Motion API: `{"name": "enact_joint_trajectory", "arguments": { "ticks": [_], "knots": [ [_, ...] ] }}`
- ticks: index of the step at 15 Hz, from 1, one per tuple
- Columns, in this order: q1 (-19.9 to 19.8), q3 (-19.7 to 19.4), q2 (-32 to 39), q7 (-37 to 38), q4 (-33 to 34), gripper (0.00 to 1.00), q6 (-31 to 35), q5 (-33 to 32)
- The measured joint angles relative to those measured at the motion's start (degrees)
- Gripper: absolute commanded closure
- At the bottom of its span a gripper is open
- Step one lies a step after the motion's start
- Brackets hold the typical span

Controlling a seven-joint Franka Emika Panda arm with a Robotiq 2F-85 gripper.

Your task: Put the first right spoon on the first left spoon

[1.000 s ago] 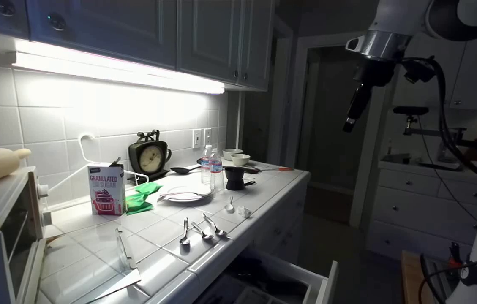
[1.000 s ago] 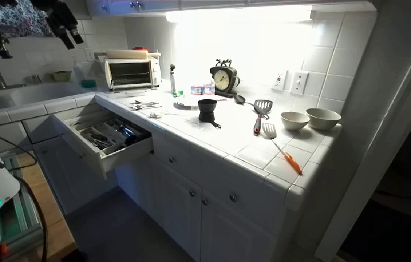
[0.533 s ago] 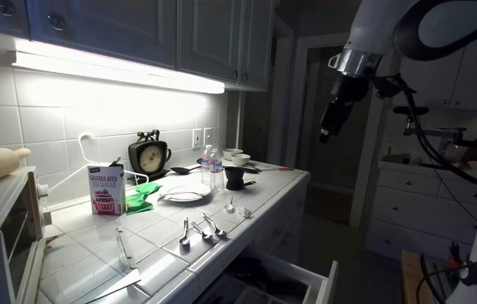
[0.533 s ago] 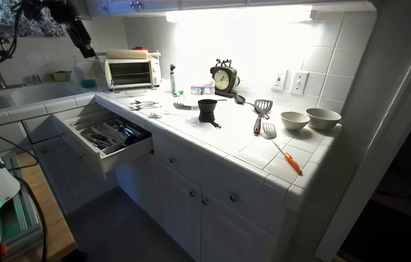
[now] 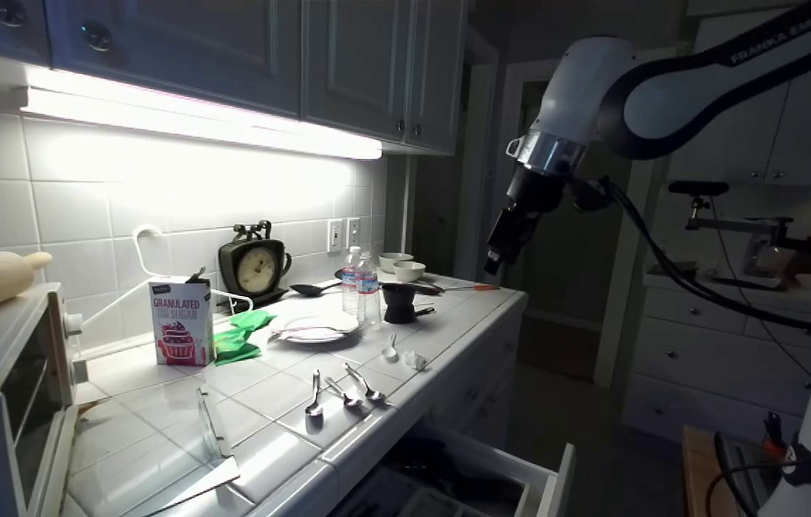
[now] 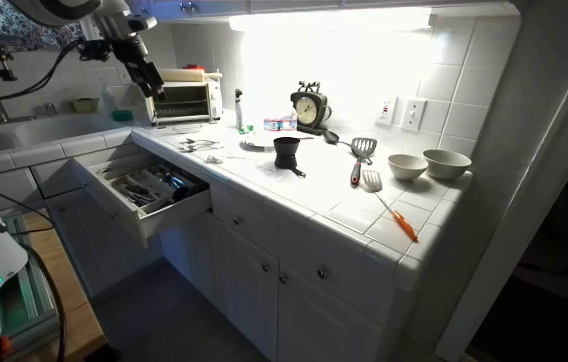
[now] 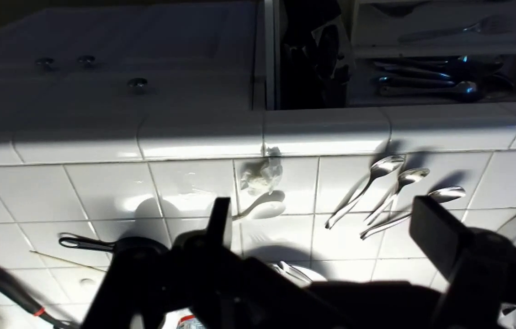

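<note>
Three metal spoons lie side by side on the white tiled counter near its front edge. In an exterior view, they are the left spoon (image 5: 314,409), the middle spoon (image 5: 350,401) and the right spoon (image 5: 373,395). In the wrist view, their order is reversed: the right spoon (image 7: 385,166), the middle spoon (image 7: 412,175) and the left spoon (image 7: 447,194), partly covered by a finger. A white spoon (image 7: 267,210) lies apart from them. My gripper (image 7: 322,212) is open and empty, high above the counter edge. It shows in both exterior views (image 5: 493,263) (image 6: 157,94).
An open drawer (image 6: 175,221) with cutlery juts out below the spoons. Crumpled clear plastic (image 5: 415,360) lies by the white spoon. Plates (image 5: 315,337), two bottles (image 5: 369,291), a black cup (image 5: 399,305) and a sugar box (image 5: 181,323) stand farther back. A toaster oven (image 6: 183,100) stands beside.
The arm has moved down and towards the counter, leftward in an exterior view. The spoons and other objects have not moved.
</note>
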Motion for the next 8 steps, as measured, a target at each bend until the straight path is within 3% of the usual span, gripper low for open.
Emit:
{"name": "enact_joint_trajectory", "arguments": {
  "ticks": [4,8],
  "knots": [
    [2.02,-1.97,4.76,-5.21,0.33,0.0,3.52,3.5],
    [5.24,-4.55,4.49,-12.58,1.83,0.0,-0.49,7.55]
  ]
}}
